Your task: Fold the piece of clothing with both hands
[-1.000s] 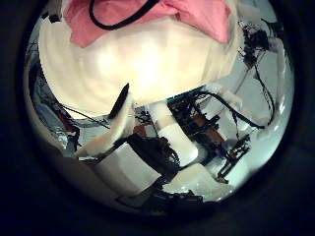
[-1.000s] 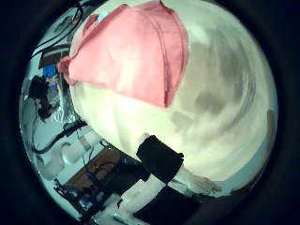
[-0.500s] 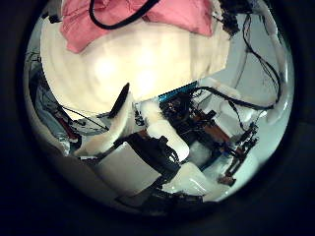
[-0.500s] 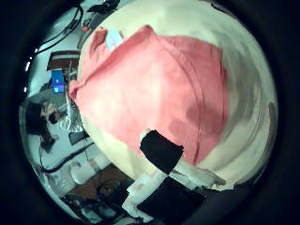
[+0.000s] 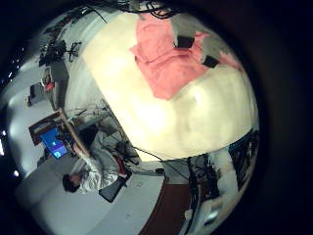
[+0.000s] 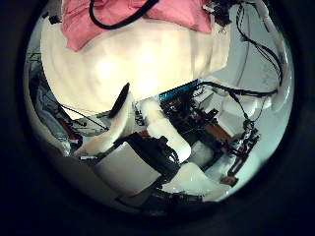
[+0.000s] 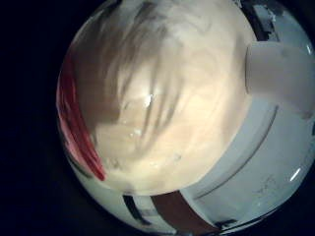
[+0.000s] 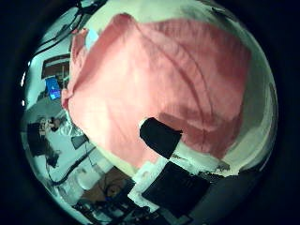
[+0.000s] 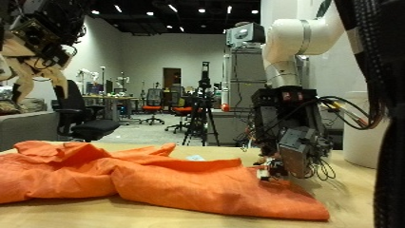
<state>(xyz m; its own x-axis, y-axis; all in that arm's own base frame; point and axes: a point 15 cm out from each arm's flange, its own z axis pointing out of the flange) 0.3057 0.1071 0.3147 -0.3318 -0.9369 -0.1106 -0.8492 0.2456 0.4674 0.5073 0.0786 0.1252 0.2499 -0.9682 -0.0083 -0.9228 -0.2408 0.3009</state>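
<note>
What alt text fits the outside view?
An orange garment lies crumpled across a wooden table, with one robot hand lowered to its edge, fingers at the cloth. The other hand hangs raised above the garment's far end.

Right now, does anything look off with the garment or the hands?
Nothing looks damaged or spilled. The orange garment lies rumpled on the table, not yet folded. The right hand is low at its edge; the left hand is raised well above it, holding nothing.
</note>
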